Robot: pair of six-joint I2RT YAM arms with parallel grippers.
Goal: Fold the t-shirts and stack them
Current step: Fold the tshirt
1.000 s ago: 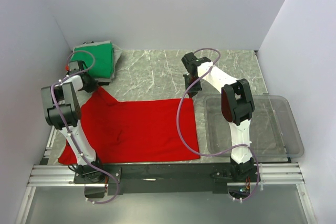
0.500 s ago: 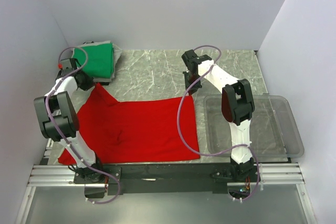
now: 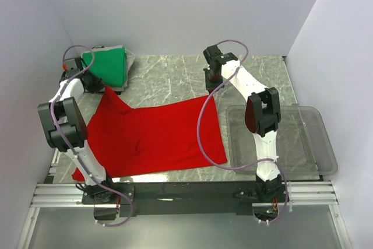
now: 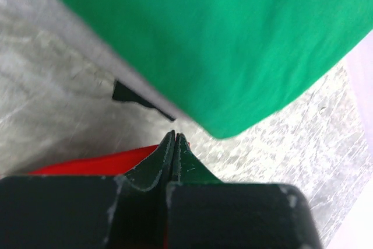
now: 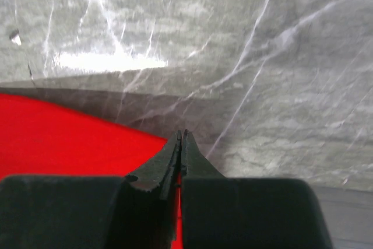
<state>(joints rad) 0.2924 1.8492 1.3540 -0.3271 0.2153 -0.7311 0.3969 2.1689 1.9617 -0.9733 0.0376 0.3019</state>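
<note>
The red t-shirt [image 3: 157, 135] lies spread flat across the marble table, and both arms hold its far edge. My left gripper [image 3: 98, 84] is shut on the shirt's far left corner; red cloth [image 4: 87, 164] shows beside and beneath its closed jaws [image 4: 173, 136]. My right gripper [image 3: 214, 88] is shut on the far right corner, with red cloth [image 5: 64, 138] running under its jaws [image 5: 182, 134]. The green t-shirt [image 3: 108, 65] lies folded at the back left, just past the left gripper, and fills the top of the left wrist view [image 4: 233, 39].
A clear plastic bin [image 3: 309, 141] stands at the right, beside the right arm. Grey cloth [image 4: 70, 33] and a dark tag [image 4: 125, 93] poke out from under the green shirt. White walls close in the table's left, back and right sides.
Both grippers have moved toward the back of the table, drawing the red shirt's far edge with them. The whole shirt has slid a little away from the near edge.
</note>
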